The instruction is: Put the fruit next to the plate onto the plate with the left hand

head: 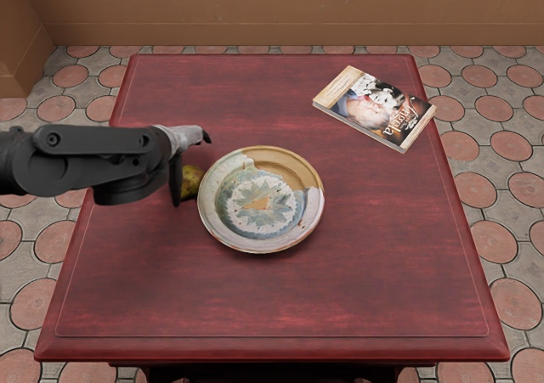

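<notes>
The left hand [180, 141] hovers at centre left of the frame, its dark arm coming in from the left edge, directly above the fruit [193, 179]. The fruit is a small yellow-green piece, half hidden under the wrist. It sits on the surface [340, 273], just beside the left rim of the plate [313, 198] and perhaps touching it. It is not on the plate yet.

The fingers [175, 186] look spread apart: one drops down along the fruit's left flank and another points right, towards the plate. Nothing is clamped that I can see, and the fruit looks grounded rather than lifted. That stance makes sense as a top-down reach. The hand straddles the fruit from the arm's own side, so the way to the plate lies open on the right. My read is that the grasp is the step in hand. After that comes only a short carry to the right, over the rim and into the patterned centre.

The count:
- One fruit.
- One plate, in the middle of the frame, with nothing on it.
- One book [374, 107], lying flat and angled at the upper right, well clear of the action.
- One arm showing. The right one is nowhere in the picture.
</notes>
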